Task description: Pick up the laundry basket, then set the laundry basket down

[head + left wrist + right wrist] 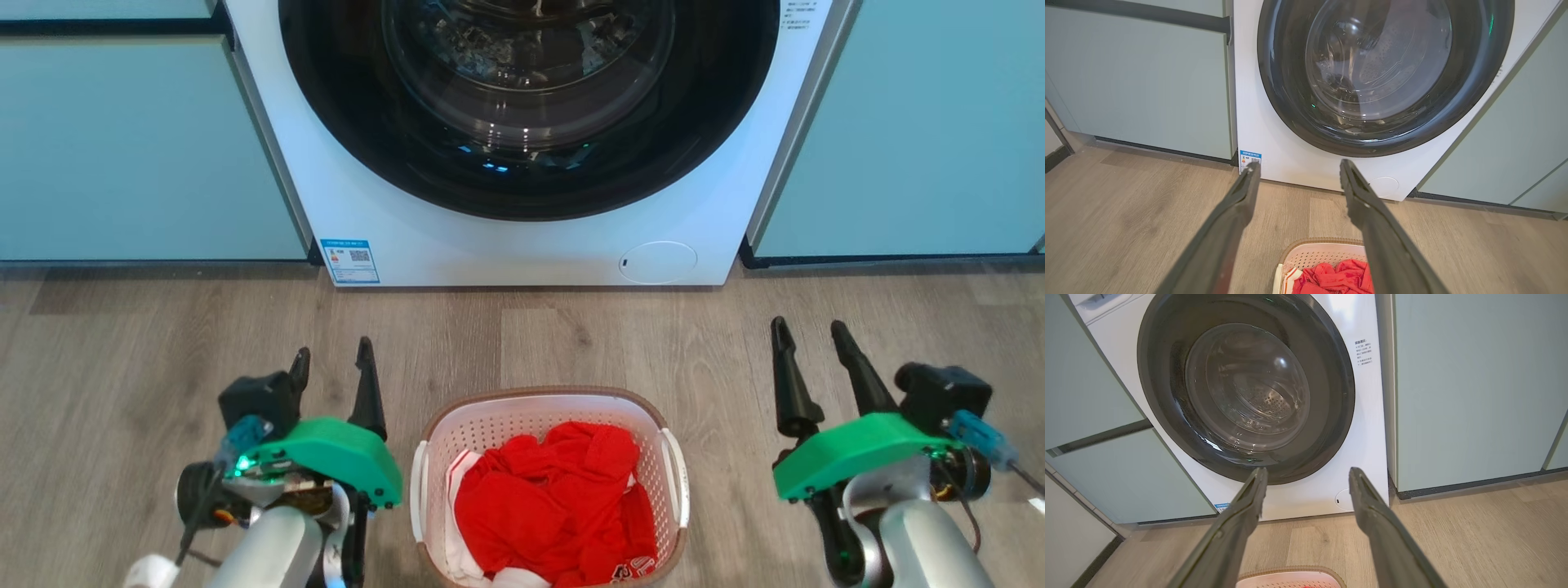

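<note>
Left gripper (334,349) hangs high over the wood floor (163,343), two dark fingers spread wide with nothing between them, tips aimed forward at the washing machine (522,245). Its pale forearm comes up from the bottom of the head view, with the green wrist housing right behind the fingers. Right gripper (809,325) is pretty much the mirror image: fingers splayed apart, empty, pointing the same way but leaning a touch inward, tips a bit further forward than the left one's.

The laundry basket (490,425) sits on the floor between the two grippers, back behind both sets of fingertips and roughly level with the wrists. It's just beside the inner side of the left wrist, not touching as far as I can tell, and noticeably further from the right one. Neither gripper is on its white side handles (679,482). There's a heap of red clothes (555,498) inside, plus some white fabric at the near edge.

In both wrist views the basket's far rim sits low down between that gripper's fingers. The washer's round glass door is shut, straight ahead of both grippers, with pale green cabinets (122,147) either side.
</note>
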Robot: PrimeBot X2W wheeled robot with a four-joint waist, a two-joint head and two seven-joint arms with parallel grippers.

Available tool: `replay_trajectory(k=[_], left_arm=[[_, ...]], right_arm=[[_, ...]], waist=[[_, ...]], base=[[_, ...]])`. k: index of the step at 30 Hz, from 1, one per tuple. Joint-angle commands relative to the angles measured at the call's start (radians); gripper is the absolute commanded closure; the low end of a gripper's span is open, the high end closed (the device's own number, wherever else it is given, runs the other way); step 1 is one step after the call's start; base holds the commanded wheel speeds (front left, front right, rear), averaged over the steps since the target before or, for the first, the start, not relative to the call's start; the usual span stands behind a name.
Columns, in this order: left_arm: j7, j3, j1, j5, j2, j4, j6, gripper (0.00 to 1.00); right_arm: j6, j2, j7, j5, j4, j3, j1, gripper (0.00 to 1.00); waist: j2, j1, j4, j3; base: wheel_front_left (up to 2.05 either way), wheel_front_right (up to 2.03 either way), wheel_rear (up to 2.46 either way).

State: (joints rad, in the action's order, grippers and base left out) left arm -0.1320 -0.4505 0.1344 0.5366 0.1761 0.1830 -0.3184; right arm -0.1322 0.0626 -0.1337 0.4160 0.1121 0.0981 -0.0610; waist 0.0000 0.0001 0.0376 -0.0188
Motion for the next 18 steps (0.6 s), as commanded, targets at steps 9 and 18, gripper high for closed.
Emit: replay_trajectory(k=[9,18], left_arm=[[-0.041,-0.042,0.101,-0.129,0.013,0.029,-0.024,0.0],[-0.067,-0.05,0.11,-0.218,0.003,-0.025,-0.068,0.0]], right_arm=[[0.001,0.017,-0.039,-0.133,-0.013,0.053,-0.067,0.0],[0.001,0.024,-0.066,-0.249,-0.019,0.084,-0.08,0.0]], waist=[[0.0,-0.0001,0.009,-0.006],[0.0,-0.0001,0.016,-0.003]], base=[[0.0,0.0,0.0],[0.0,0.0,0.0]])
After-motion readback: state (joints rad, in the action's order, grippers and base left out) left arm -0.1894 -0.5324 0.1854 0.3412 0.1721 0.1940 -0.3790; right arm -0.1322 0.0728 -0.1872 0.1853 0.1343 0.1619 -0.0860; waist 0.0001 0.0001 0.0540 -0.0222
